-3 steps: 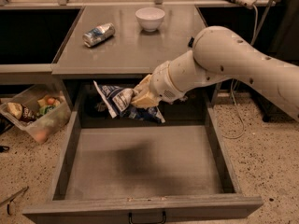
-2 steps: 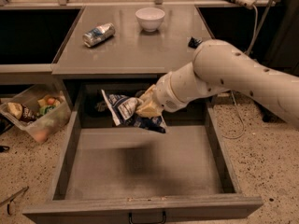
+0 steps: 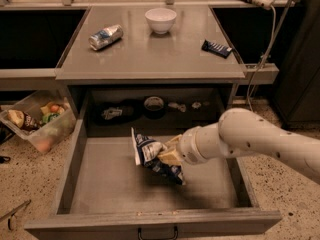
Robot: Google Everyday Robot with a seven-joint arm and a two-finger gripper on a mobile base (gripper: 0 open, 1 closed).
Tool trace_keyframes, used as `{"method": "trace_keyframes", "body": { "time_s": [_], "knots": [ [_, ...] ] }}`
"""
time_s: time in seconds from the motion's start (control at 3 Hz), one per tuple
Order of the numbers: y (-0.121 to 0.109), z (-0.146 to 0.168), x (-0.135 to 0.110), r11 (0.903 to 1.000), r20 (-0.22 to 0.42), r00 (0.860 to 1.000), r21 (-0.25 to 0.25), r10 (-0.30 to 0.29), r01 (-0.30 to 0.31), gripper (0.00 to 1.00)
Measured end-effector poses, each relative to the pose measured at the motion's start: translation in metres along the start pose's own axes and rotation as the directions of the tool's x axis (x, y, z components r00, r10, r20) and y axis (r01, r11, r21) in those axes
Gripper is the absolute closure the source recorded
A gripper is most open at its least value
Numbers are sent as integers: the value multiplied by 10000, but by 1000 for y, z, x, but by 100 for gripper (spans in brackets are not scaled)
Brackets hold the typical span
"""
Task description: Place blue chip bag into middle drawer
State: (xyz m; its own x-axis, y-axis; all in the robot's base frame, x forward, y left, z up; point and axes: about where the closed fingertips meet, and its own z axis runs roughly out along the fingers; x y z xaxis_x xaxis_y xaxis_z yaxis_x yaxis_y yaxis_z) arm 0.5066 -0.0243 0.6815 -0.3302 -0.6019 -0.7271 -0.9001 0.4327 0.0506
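Observation:
The blue chip bag (image 3: 150,155), dark blue foil with white patches, hangs crumpled in my gripper (image 3: 169,154), just above the floor of the middle drawer (image 3: 110,184). The drawer is pulled fully out, wide and grey, with a small dark handle (image 3: 157,232) at its front. My white arm (image 3: 250,139) reaches in from the right over the drawer's right side. The gripper is shut on the bag's right part, inside the drawer's outline near its middle.
On the countertop (image 3: 150,54) stand a white bowl (image 3: 160,19), a silver-blue can (image 3: 105,36) on its side and a small dark-blue bar wrapper (image 3: 216,47). A clear bin of snacks (image 3: 35,121) sits on the floor at left. Small items lie on the shelf behind the drawer.
My arm has come down and toward the front with the bag. The bag has moved from the drawer's back edge to low over the drawer floor.

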Motion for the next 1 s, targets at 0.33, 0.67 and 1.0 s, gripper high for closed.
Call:
{"method": "trace_keyframes", "body": {
  "time_s": [0.33, 0.67, 1.0],
  "knots": [
    [19, 41, 25, 9912, 632, 9939, -1025, 908, -840, 100],
    [19, 38, 22, 9912, 632, 9939, -1025, 907, -839, 82],
    [19, 38, 22, 9912, 632, 9939, -1026, 907, -839, 58]
  ]
}}
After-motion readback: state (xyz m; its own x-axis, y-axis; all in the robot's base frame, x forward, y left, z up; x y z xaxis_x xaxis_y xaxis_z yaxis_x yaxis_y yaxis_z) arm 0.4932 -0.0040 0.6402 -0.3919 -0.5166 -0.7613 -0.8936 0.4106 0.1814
